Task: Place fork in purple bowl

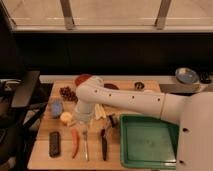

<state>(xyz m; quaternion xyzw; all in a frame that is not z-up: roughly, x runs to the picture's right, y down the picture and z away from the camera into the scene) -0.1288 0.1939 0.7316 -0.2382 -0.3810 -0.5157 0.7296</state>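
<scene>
The fork (85,145) is slim and silver and lies on the wooden table between the orange carrot (75,143) and a black-handled utensil (103,145). The purple bowl (111,86) sits at the back of the table, mostly hidden behind my white arm; only a dark sliver shows. My arm reaches in from the right and bends down at the elbow. My gripper (82,122) hangs low over the table just above the fork's far end, beside a yellow fruit (66,118). The gripper holds nothing that I can see.
An orange-red bowl (82,79) stands at the back left, with dark grapes (67,93) and a small blue cup (56,107) in front of it. A green tray (148,140) fills the right front. A black block (54,144) lies at the front left. A blue dish (186,75) sits at the far right.
</scene>
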